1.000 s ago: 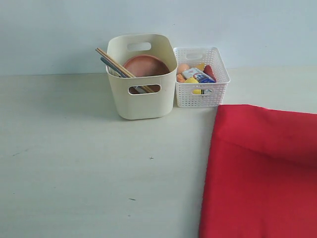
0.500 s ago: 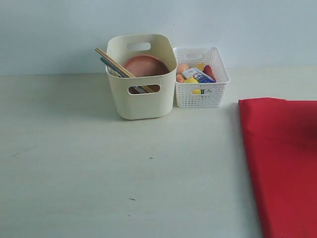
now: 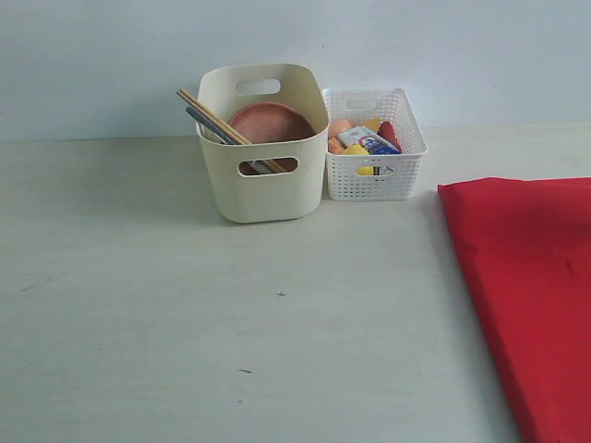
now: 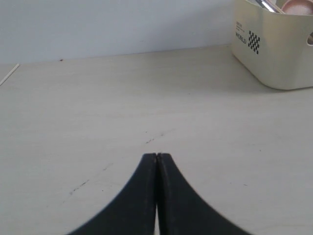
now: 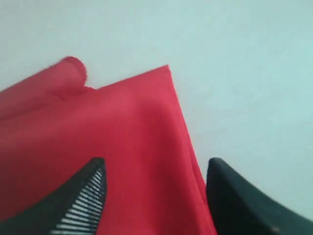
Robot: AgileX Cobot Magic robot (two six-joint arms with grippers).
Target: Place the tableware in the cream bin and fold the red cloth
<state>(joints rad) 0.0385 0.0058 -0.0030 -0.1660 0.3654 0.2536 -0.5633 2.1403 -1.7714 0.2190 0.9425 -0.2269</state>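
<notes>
The cream bin (image 3: 268,198) stands at the back of the table and holds the tableware: a round brown plate (image 3: 272,122), a pair of chopsticks (image 3: 214,118) leaning out over its left rim, and a dark handle beside them. The red cloth (image 3: 536,277) lies flat at the right edge of the exterior view. Neither gripper shows there. In the right wrist view my right gripper (image 5: 156,164) is open, its fingers wide apart over the red cloth (image 5: 122,137) near a corner. My left gripper (image 4: 156,155) is shut and empty over bare table, with the cream bin (image 4: 274,49) off to one side.
A white lattice basket (image 3: 374,180) with food items and a small carton stands right against the cream bin. A pale wall runs behind the table. One part of the cloth (image 5: 68,73) is rolled up at its far edge.
The red cloth's left edge has drawn to the right, so the cloth covers less of the table in the exterior view. The bin and basket have not moved.
</notes>
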